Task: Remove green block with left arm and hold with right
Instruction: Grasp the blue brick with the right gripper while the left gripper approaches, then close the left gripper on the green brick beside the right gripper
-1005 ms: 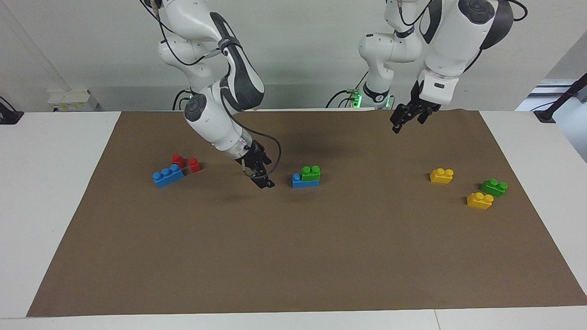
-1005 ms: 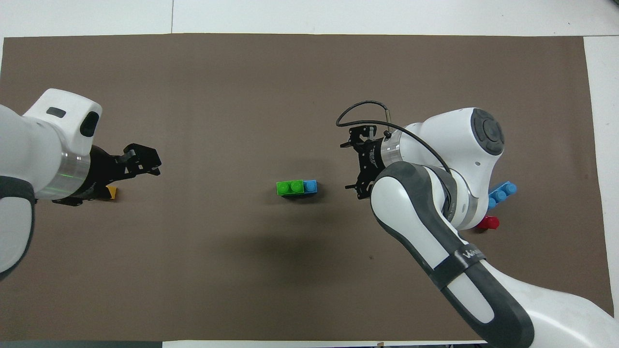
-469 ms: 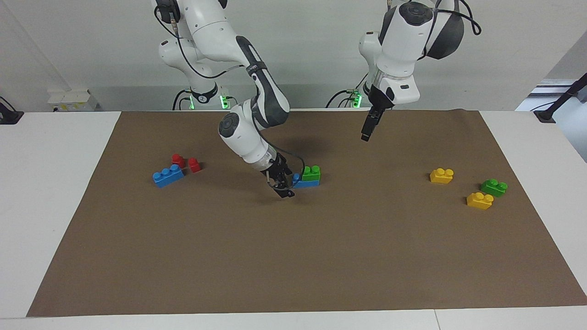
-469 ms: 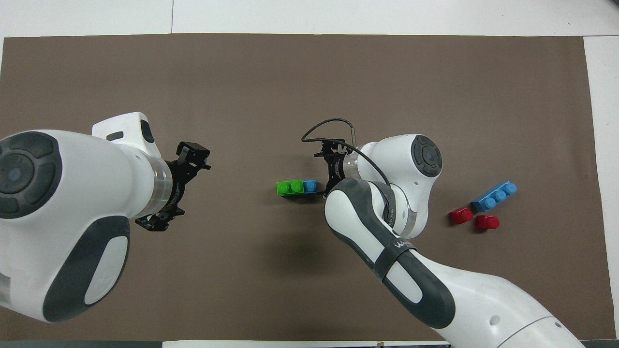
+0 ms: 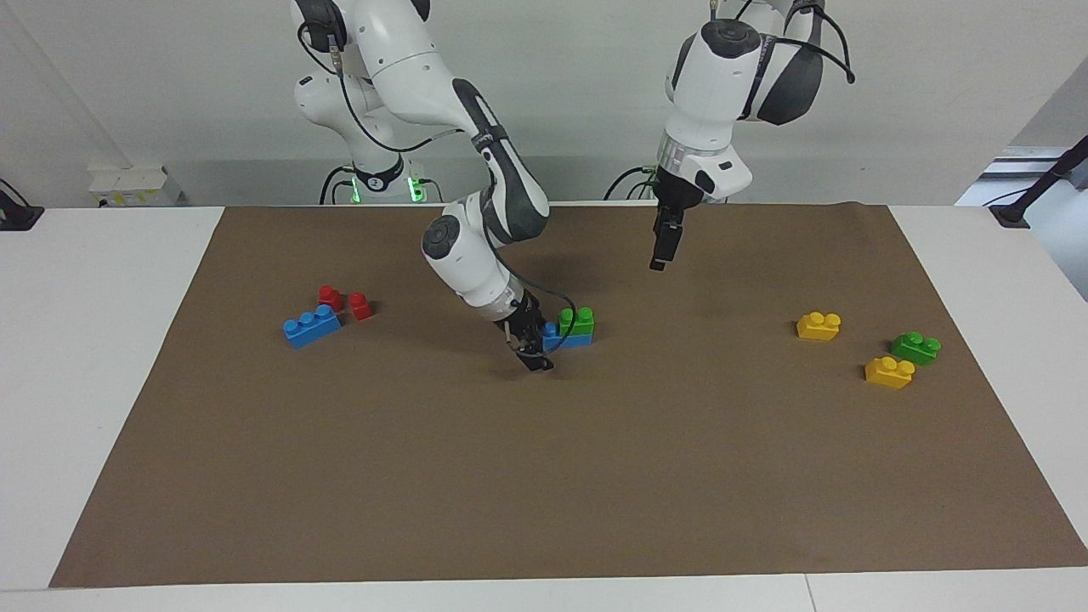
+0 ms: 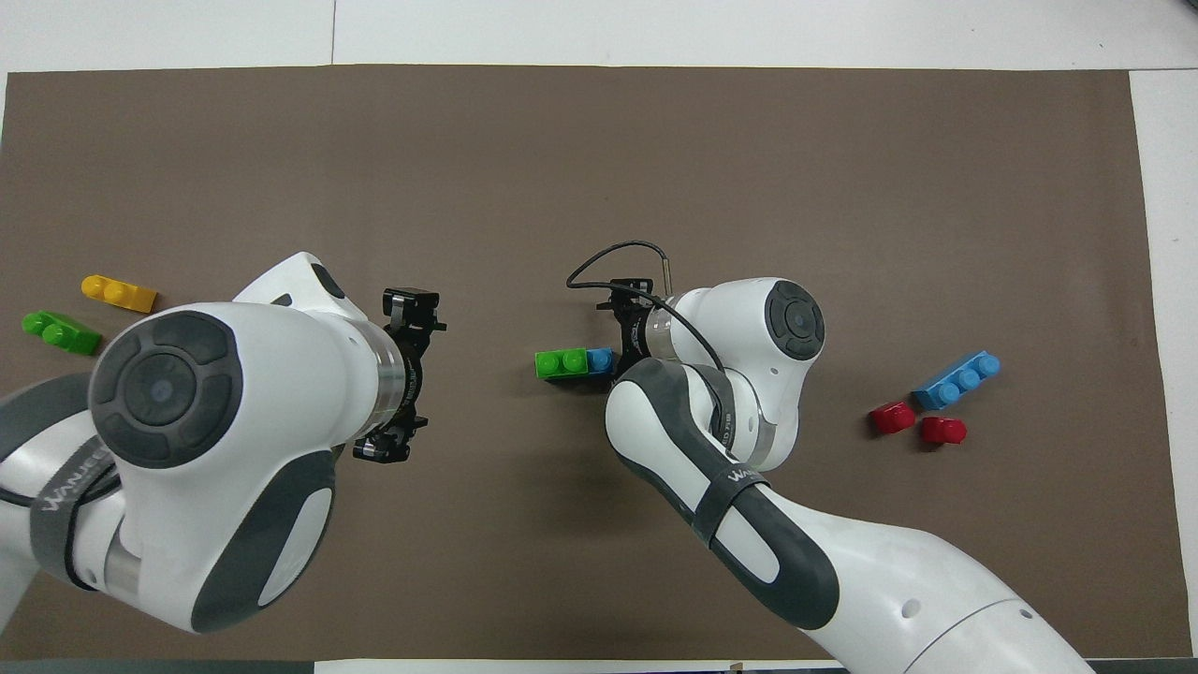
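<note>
My right gripper (image 5: 535,344) has slid in low around the blue brick (image 5: 557,338) at mid-mat, fingers apart; the green block (image 5: 577,321) sits on it. My left gripper (image 5: 661,246) has swung closer above, fingers apart, nothing gripped yet.

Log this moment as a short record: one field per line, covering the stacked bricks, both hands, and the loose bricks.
target: small bright green plastic two-stud brick stacked on a blue plastic brick, mid-mat
right hand: open, low, at the blue brick's end toward the right arm; contact unclear
left hand: open, raised over the brown mat, holding nothing
right arm's end: long blue three-stud brick, two small red bricks
left arm's end: two yellow bricks, another green brick
progress: green brick not yet removed
</note>
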Available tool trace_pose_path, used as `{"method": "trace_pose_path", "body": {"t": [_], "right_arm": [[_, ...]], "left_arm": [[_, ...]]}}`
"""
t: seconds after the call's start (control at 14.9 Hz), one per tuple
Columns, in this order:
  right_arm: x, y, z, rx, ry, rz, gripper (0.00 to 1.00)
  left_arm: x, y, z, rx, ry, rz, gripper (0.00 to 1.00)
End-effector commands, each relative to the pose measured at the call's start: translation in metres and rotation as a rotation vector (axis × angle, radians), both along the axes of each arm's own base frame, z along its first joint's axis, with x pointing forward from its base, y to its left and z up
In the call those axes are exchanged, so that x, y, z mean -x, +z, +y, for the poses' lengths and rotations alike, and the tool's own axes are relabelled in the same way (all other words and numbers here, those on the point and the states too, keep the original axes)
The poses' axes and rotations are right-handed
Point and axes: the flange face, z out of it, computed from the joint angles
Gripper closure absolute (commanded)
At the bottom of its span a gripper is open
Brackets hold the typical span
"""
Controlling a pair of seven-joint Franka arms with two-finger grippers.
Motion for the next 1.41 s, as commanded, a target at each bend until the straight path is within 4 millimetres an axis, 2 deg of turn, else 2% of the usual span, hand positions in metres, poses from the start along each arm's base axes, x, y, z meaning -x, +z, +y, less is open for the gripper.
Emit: {"method": "trace_pose_path", "body": {"t": [0.0,0.07,0.2,0.27,0.4,0.6,0.8,1.07,1.34], "right_arm": [[0.000,0.001,0.001,-0.013,-0.030,-0.005,0.17],[0.000,0.001,0.002,-0.013,-0.027,-0.006,0.38],[0.000,0.002,0.002,-0.013,-0.026,-0.008,0.90],[0.000,0.002,0.002,-0.013,-0.025,-0.009,1.00],[0.000,0.002,0.002,-0.013,-0.025,-0.009,1.00],[0.000,0.001,0.002,-0.014,-0.026,-0.009,1.00],[0.000,0.000,0.001,-0.027,-0.042,-0.001,1.00],[-0.001,0.000,-0.001,-0.049,-0.074,0.013,1.00],[-0.001,-0.001,-0.003,-0.049,-0.085,0.020,1.00]], "left_arm": [[0.001,-0.029,-0.023,0.013,0.108,0.007,0.00],[0.000,-0.037,-0.030,0.016,0.136,0.010,0.00],[0.000,-0.052,-0.043,0.019,0.187,0.022,0.00],[0.001,-0.062,-0.052,0.019,0.212,0.029,0.00],[0.005,-0.083,-0.072,0.024,0.248,0.036,0.00],[-0.003,-0.106,-0.081,0.030,0.305,0.041,0.00],[0.000,-0.109,-0.087,0.033,0.335,0.045,0.00],[0.003,-0.128,-0.099,0.036,0.391,0.052,0.00],[-0.004,-0.135,-0.102,0.049,0.414,0.033,0.00]]}}
